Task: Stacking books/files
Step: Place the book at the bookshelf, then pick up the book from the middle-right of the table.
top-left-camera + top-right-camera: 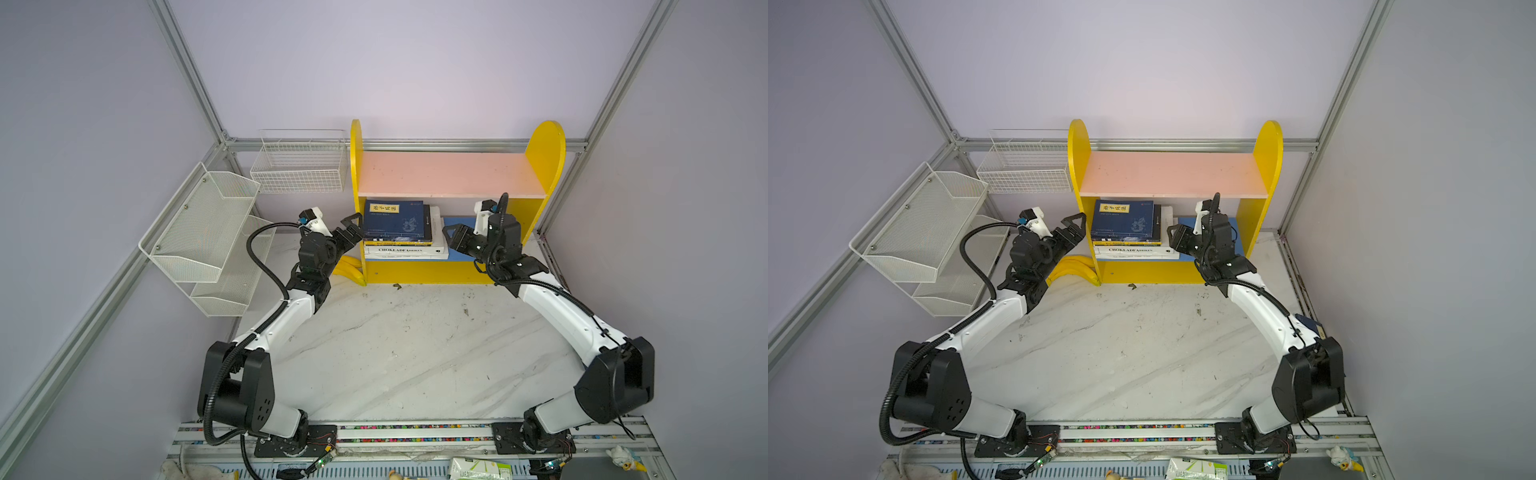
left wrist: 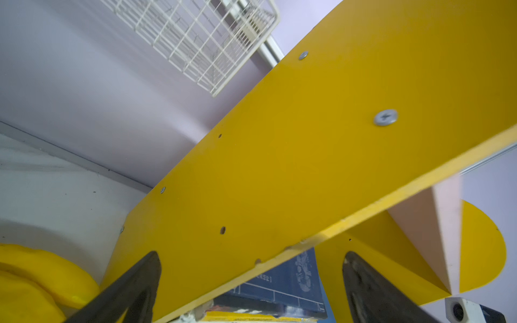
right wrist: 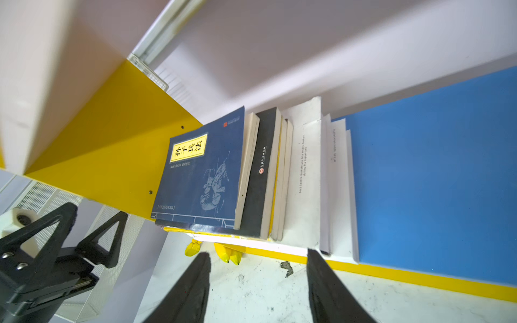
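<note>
The marble bench (image 1: 415,353) is bare in the middle. At its far edge stands the yellow shelf unit (image 1: 449,172). All but one of the books I can see lie flat in one stack (image 1: 399,239) on its blue lower shelf, pushed up against the left side panel.

The big white books (image 1: 405,250) form the base and jut out furthest to the right. I judge them the heaviest and stiffest of the lot, more than one pincer can safely lift by a corner. Above them I see a thin yellow edge, then a black book (image 3: 260,173), then the navy book (image 3: 201,170) with the yellow label on top. These look like paperbacks, light but floppy, with glossy covers that I expect will slide on one another.

The right-hand edges step down like stairs, so each book offers a lip there. I would take hold at that long edge, near the middle, with the pincer pinching across the thickness. The left edge is blocked by the panel.

The right pincer (image 1: 449,236) hangs just right of the stack, its jaws apart and nothing between them. The left pincer (image 1: 352,227) sits outside the side panel, spread wide and empty, above the bananas (image 1: 351,268).
</note>
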